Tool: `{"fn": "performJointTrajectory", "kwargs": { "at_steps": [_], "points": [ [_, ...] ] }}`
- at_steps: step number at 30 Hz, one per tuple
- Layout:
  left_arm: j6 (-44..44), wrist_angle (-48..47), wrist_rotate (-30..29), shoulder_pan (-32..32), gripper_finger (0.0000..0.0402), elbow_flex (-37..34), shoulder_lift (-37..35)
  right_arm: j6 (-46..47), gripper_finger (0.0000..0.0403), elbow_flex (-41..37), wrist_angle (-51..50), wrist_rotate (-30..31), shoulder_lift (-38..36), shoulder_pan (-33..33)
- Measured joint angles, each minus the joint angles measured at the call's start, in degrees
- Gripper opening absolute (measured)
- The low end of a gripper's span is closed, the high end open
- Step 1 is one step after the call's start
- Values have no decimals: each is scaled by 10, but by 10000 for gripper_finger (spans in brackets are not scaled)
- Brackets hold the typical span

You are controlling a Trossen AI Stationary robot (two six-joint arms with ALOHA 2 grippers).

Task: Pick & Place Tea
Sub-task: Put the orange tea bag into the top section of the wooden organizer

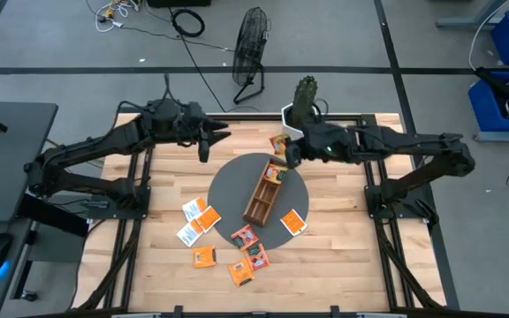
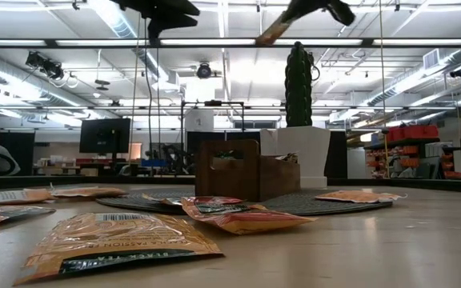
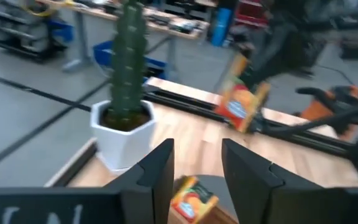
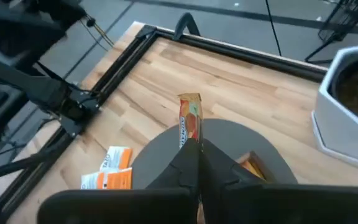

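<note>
Loose sachets lie scattered along the table's near edge, some on the round grey mat beside the tray. Above the mat's far edge, the right gripper has its jaws clamped on one orange sachet, held upright. The left gripper hovers over the table's far-left part, jaws apart, holding nothing.

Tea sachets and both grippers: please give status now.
Right gripper shut on one orange sachet, lifted above the wooden tray. Left gripper open, empty, raised near the table's far edge. Other sachets lie loose on the table; nothing blocks.
</note>
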Motion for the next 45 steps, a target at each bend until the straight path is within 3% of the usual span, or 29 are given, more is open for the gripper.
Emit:
{"fn": "performJointTrajectory", "kwargs": {
  "at_steps": [6, 10, 17, 27, 33, 45],
  "points": [
    [-1, -39, -14, 7, 129, 0, -52, 78, 0, -165, 141, 70, -102, 49],
    [2, -83, -13, 25, 128, 0, -84, 170, 0, -244, 209, 105, -124, 63],
    [36, -126, 35, 71, 128, 0, -125, 324, 0, -294, 232, 158, -87, 72],
    [51, -134, 78, 106, 122, -4, -187, 433, 0, -300, 243, 171, 21, 70],
    [16, -104, 137, 119, 110, -106, -235, 469, 0, -300, 269, 167, 64, 70],
    [-47, -65, 128, 120, 96, -316, -358, 489, 0, -300, 303, 126, 101, 34]
  ]
}}
